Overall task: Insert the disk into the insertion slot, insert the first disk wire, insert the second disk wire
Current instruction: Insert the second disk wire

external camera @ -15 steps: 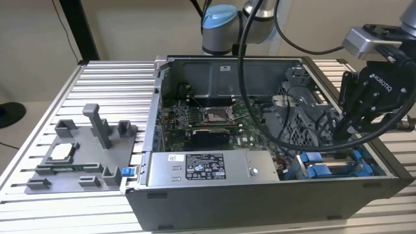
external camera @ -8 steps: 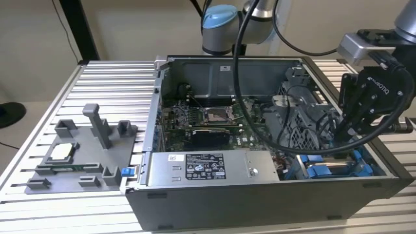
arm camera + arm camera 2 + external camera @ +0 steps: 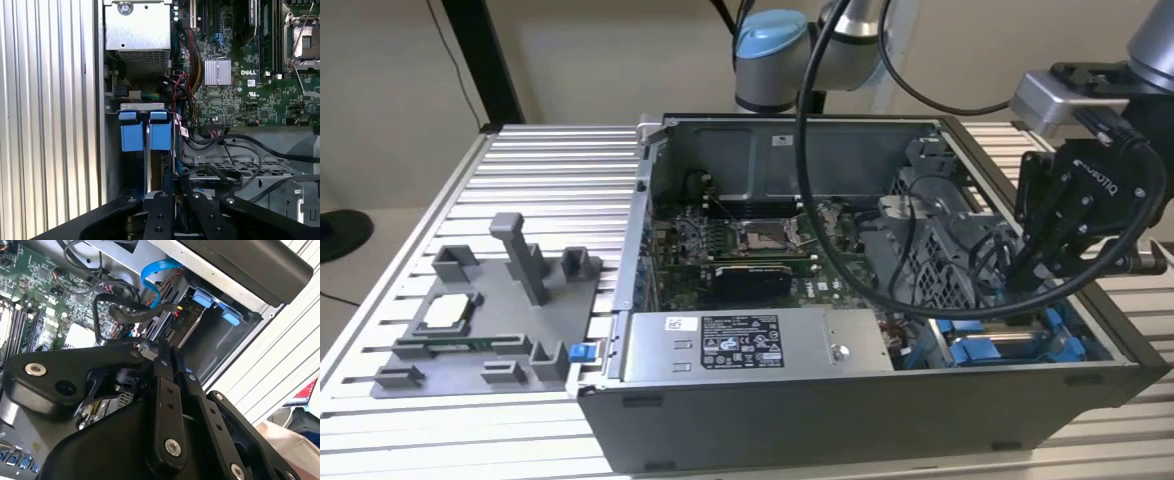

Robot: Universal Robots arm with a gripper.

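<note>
— What sits on the bench (image 3: 520, 160) beside the computer case (image 3: 854, 420)?
— A grey tray of fixtures (image 3: 480, 320), toward the exterior view's left.
— And inside the case?
— A green motherboard (image 3: 734, 245), a grey labelled power-supply box (image 3: 754, 345), and black cables (image 3: 235, 150); perhaps a silver heatsink (image 3: 218, 71).

I see tiny black print on a white sticker on the grey metal power box (image 3: 739, 343), and small white letters on the green circuit board (image 3: 248, 73).
</note>
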